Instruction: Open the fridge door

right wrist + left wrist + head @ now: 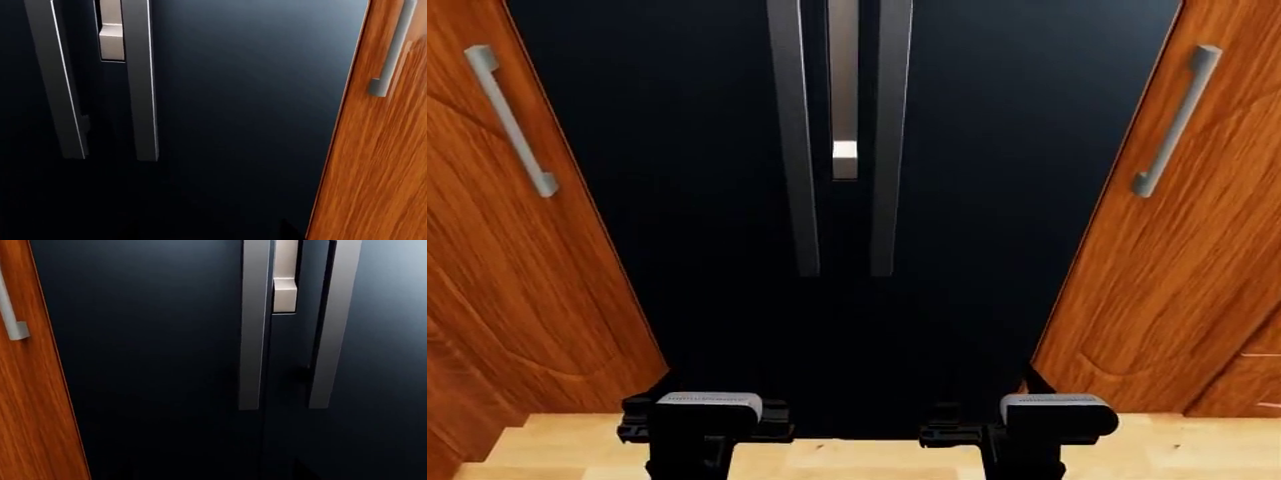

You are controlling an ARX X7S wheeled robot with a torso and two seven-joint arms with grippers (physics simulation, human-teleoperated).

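The fridge door (1001,180) is the right-hand glossy black panel, also seen in the right wrist view (253,100) and in the left wrist view (390,370). Its long grey bar handle (889,140) (140,80) (333,325) runs down its left edge, and the door looks flush with its twin. My left gripper (705,418) and right gripper (1028,420) hang low in front of the fridge, well below both handles and touching nothing. Their fingers do not show clearly in any view.
The twin black door (654,180) has its own handle (793,140) beside the seam, with a pale grey strip (843,100) between the two bars. Reddish-brown cabinet doors (507,280) (1188,280) with short grey handles flank the fridge. Light wood floor (854,460) lies below.
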